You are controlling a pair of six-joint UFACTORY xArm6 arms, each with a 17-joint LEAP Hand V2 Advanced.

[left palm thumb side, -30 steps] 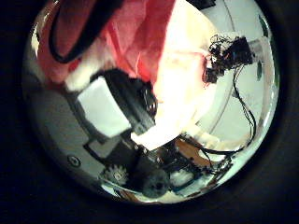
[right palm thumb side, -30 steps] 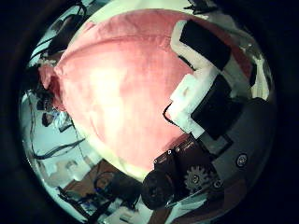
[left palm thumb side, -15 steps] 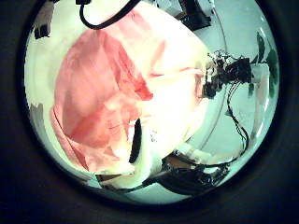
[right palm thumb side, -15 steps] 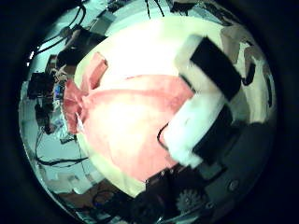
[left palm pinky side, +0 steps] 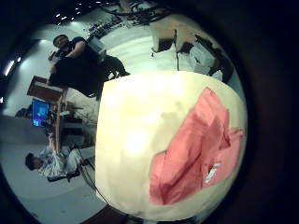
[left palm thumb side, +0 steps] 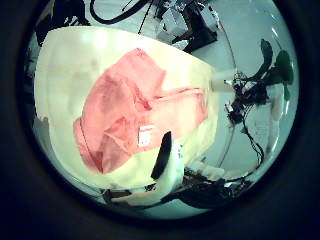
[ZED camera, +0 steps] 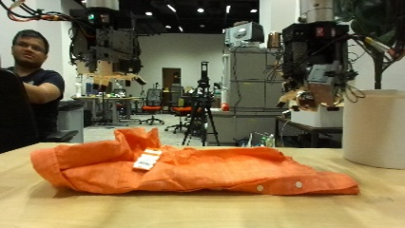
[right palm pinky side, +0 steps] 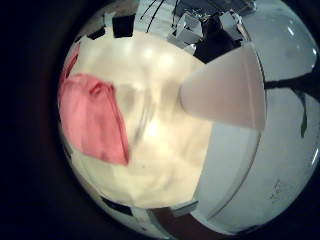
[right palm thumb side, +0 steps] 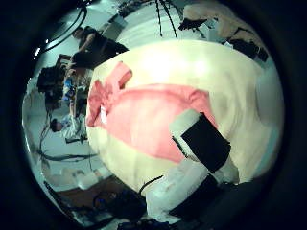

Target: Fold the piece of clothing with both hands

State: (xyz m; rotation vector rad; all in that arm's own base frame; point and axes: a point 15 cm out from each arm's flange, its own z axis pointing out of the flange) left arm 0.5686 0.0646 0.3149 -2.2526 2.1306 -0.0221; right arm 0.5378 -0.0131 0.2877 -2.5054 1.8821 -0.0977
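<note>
Orange garment point(ZED camera: 190, 169) lying folded on tabletop point(ZED camera: 202, 211), below both hands. Left hand point(ZED camera: 111, 59) and right hand point(ZED camera: 317, 76) hanging raised, gripping nothing; finger spread indiscernible.

A robotics lab or research workshop. Behind the light wooden table point(ZED camera: 190, 209) opens a large hall with a dark ceiling set with small round lights point(ZED camera: 201, 10). Beyond the table's far edge stand tall metal equipment racks point(ZED camera: 253, 90), a camera tripod point(ZED camera: 202, 104) and rolling office chairs point(ZED camera: 155, 107). Above the table hang 2 robot hands, the left hand point(ZED camera: 107, 43) and the right hand point(ZED camera: 317, 62), thick with black machinery.
</note>
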